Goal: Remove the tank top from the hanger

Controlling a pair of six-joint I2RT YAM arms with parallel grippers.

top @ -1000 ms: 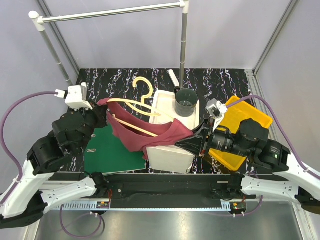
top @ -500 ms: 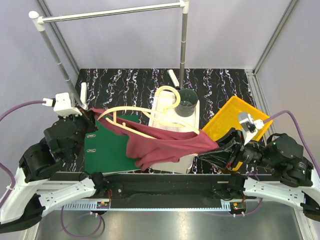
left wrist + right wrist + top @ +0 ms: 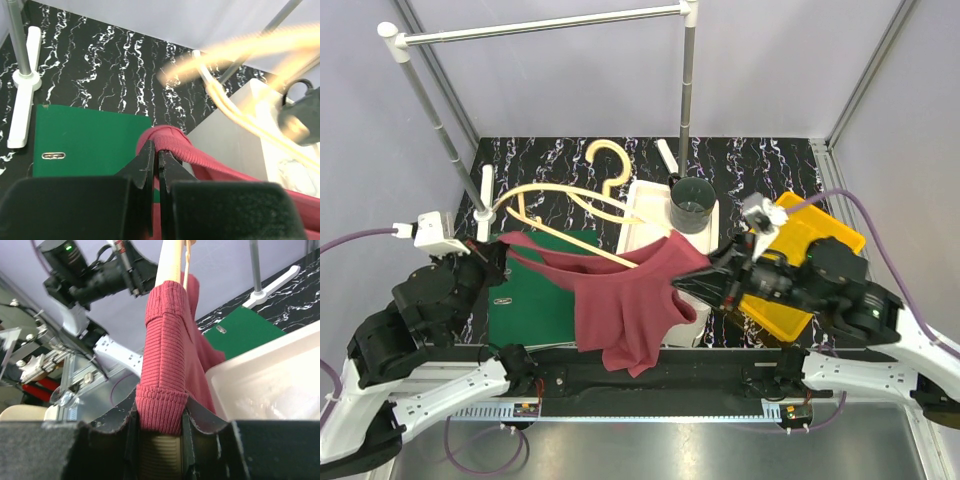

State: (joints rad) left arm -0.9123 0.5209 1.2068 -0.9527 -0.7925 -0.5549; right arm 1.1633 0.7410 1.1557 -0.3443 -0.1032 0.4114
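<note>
Left pincer (image 3: 492, 246): pinching a strap of the top (image 3: 620, 310).
Right pincer (image 3: 695, 277): clamped on the hem; I've moved it back left.
Top: now slack, drooping near-centre.
Hanger (image 3: 565, 192): swung far-left, one arm still in the cloth, so I judge it not freed.

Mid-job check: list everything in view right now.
tank top: 1, maroon, stretched between both grippers
hanger: 1, tan wood, far side of the tank top, bar running into it
binder: 1, green, flat, left
bin: 1, white, centre
cup: 1, dark, at bin's far corner
tray: 1, yellow, right
rail: 1, grey, back
table: 1, black marbled
left gripper: 1, black, shut on tank top
right gripper: 1, black, shut on tank top
</note>
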